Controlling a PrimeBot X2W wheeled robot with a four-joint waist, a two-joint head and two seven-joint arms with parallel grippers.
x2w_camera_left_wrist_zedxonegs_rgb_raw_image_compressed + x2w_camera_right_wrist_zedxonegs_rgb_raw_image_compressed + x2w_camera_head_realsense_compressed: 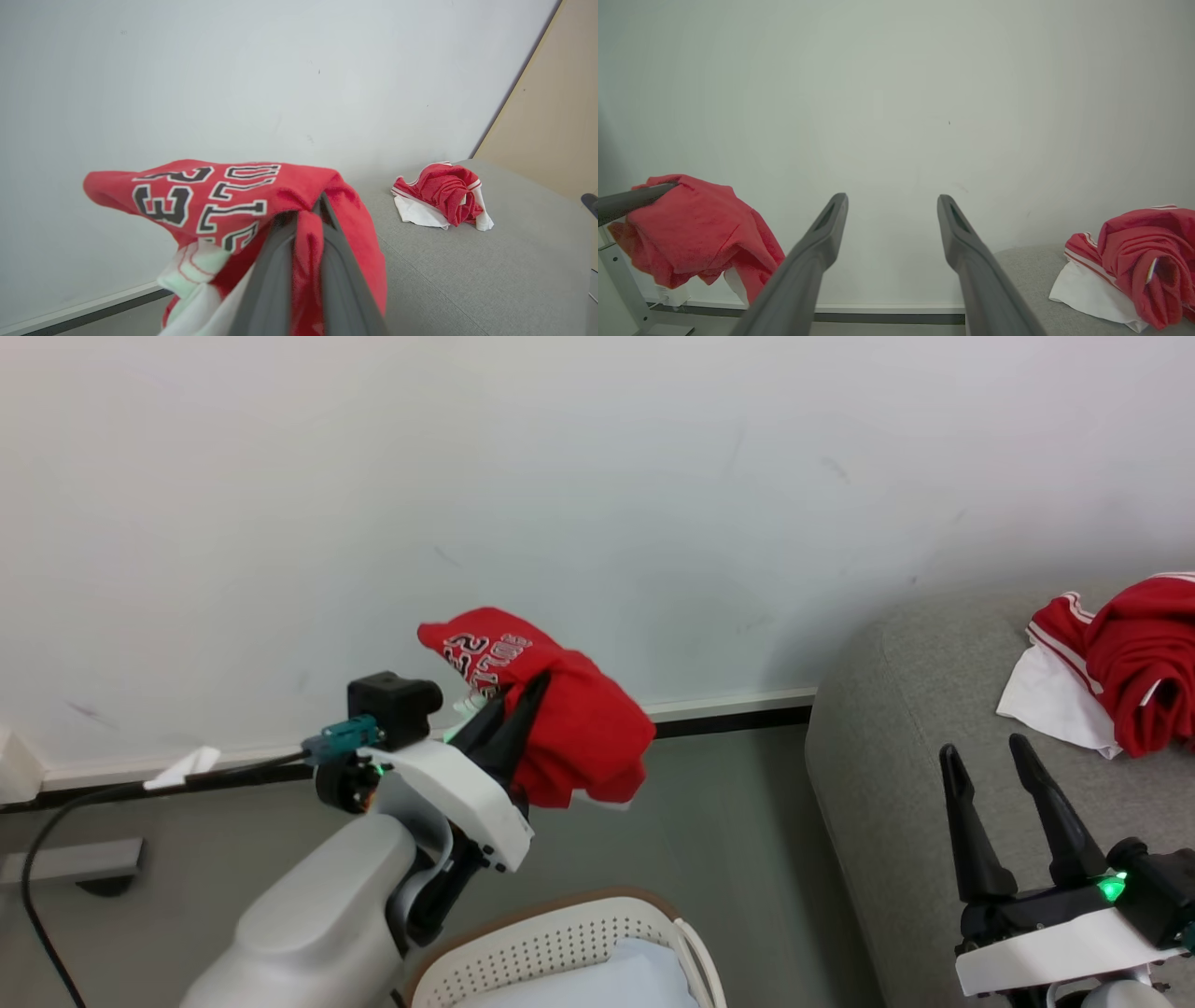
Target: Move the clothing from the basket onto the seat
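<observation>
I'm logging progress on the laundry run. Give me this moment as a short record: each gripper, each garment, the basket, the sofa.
left gripper: shut on the lettered red garment, raised in the air
lettered red garment: left of the sofa, not yet over it
right gripper: open, holding nothing, above the sofa
second red garment: bunched on the sofa, white panel showing
basket: below the left arm, at the head view's bottom edge
progress: one garment placed, one in transit

Right gripper [892, 199], fingers spread and empty. Left of it hangs a red garment [691, 228]; right of it, a second garment [1134, 266] lies crumpled on the grey seat [1027, 266].
</observation>
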